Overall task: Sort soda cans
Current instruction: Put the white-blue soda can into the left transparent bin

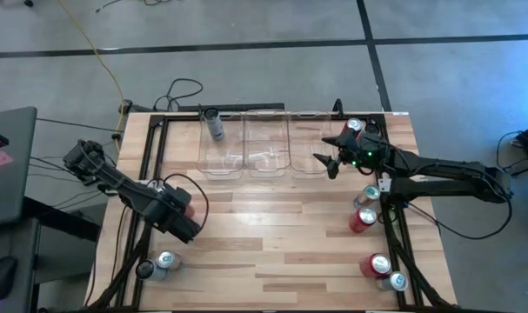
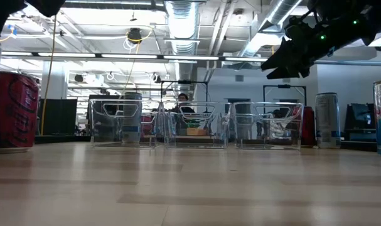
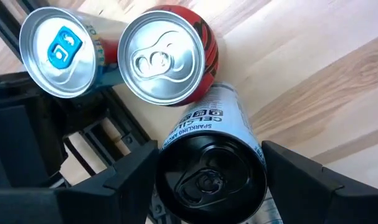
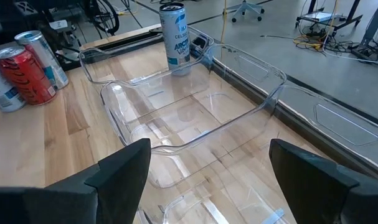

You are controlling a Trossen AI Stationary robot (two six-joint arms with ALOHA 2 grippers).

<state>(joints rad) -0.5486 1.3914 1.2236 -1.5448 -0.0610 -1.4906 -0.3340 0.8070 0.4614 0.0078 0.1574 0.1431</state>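
Clear plastic bins (image 1: 265, 148), three side by side at the far edge of the table (image 1: 281, 235) in the high view, and just one holds anything: a silver-blue can (image 1: 214, 124) in the left bin, so sorting looks barely begun. Right gripper (image 1: 326, 160) hangs over the right bin, nothing in it; most loose cans line the table's right edge, e.g. a red can (image 1: 362, 219), w/ a few at the left front corner. Low view: the right gripper (image 2: 284, 66) sits high above the bins (image 2: 196, 125), fingers apart and empty. Left wrist view: left gripper (image 3: 204, 186) is closed on either side of a black-topped can (image 3: 210, 165), gripping it, w/ a red can (image 3: 167, 56) and a blue-tabbed can (image 3: 58, 53) touching close by. Right wrist view: right fingers (image 4: 123, 168) wide apart over an empty bin (image 4: 195, 118); the silver-blue can (image 4: 175, 37) stands in the bin beyond.
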